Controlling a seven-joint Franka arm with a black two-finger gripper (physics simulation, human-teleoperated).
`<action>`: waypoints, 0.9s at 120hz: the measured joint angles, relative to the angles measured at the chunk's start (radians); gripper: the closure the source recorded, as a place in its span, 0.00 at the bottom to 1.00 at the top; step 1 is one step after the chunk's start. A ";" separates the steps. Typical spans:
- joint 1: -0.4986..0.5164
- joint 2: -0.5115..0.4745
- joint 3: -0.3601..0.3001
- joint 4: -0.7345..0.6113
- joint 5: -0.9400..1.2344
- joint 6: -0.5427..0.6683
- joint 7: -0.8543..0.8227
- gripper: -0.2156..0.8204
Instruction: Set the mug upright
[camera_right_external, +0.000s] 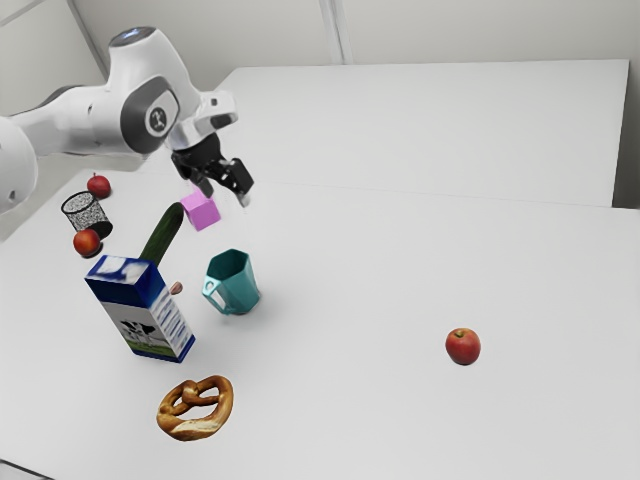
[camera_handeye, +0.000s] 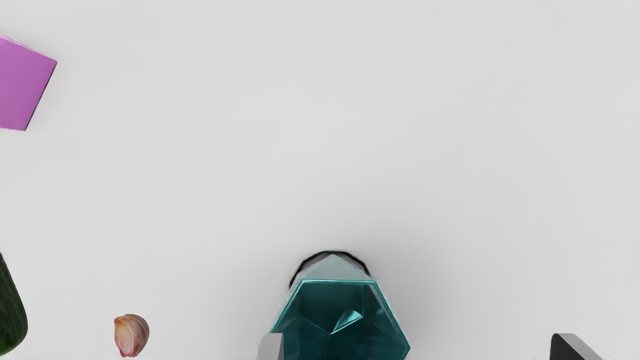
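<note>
Arm (camera_right_external: 85, 118) bent, hand (camera_right_external: 226, 196) downturned — above mug (camera_right_external: 238, 293)

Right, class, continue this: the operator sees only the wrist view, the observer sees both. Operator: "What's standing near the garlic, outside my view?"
Observer: A milk carton, right beside the garlic.
Operator: Any food lying near that carton's base?
Observer: Yes, a pretzel, toward the exterior view's bottom edge.
Operator: And is there anything well away from the mug?
Observer: A red apple, by itself toward the exterior view's right, well clear of the mug.
</note>
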 joint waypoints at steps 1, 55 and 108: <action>0.000 0.001 0.000 0.010 -0.001 -0.009 -0.001 0.23; 0.046 0.124 0.004 0.453 0.006 -0.415 -0.023 0.21; 0.036 0.153 0.005 0.484 -0.005 -0.521 -0.027 0.21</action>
